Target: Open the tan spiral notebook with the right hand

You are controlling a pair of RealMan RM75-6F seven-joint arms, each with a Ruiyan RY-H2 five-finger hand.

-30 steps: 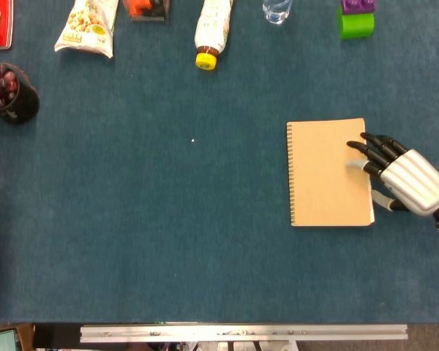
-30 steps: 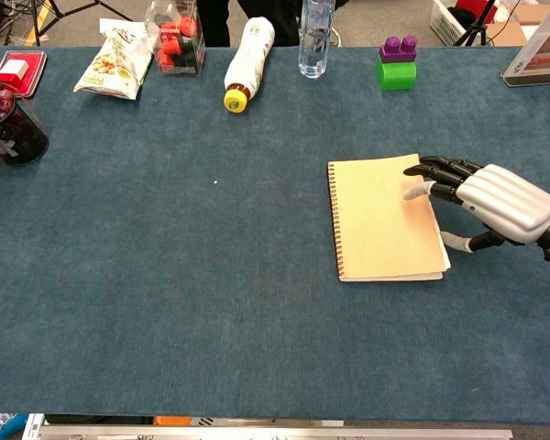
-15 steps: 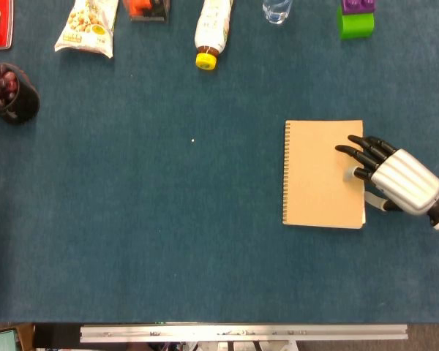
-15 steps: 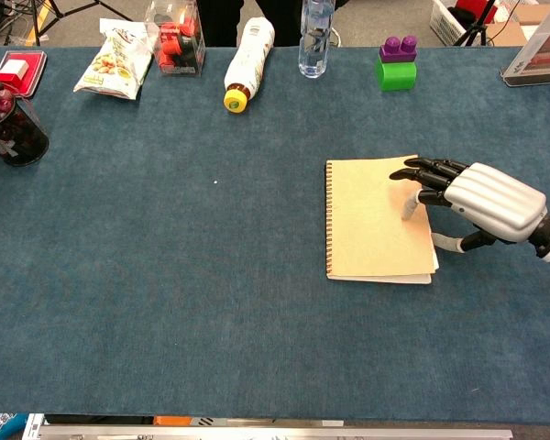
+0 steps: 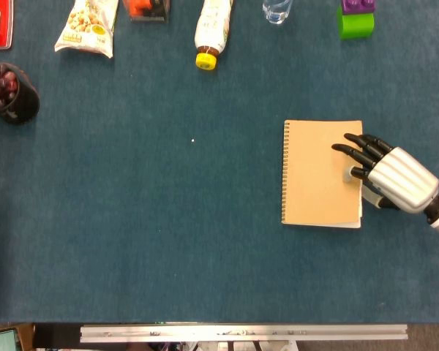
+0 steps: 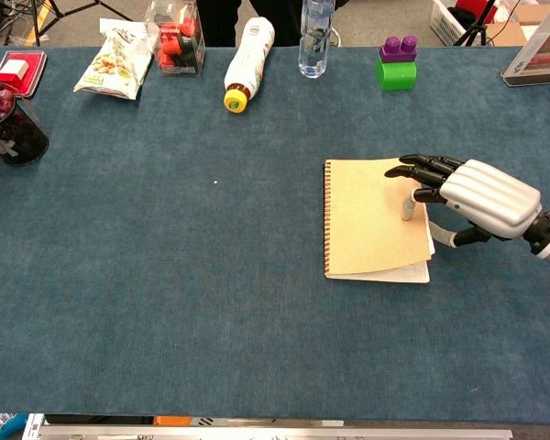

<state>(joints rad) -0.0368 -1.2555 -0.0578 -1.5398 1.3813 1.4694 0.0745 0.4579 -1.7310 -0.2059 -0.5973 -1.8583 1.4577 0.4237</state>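
Slightly more lifted: notebook (image 6: 371,220) cover under right hand (image 6: 477,197)

My right hand (image 5: 391,178) lies palm down, wrist off to the right, fingers (image 6: 411,170) stretched leftward and spread. One fingertip presses down, thumb tucked underneath. Nothing gripped.

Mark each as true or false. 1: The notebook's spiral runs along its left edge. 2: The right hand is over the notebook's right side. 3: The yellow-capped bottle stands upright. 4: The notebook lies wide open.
1: True. The tan spiral notebook has its coil on the left edge.
2: True. The right hand has its fingers on the cover's right side.
3: False. The yellow-capped bottle lies on its side.
4: False. In the chest view only the cover's right edge is slightly raised.
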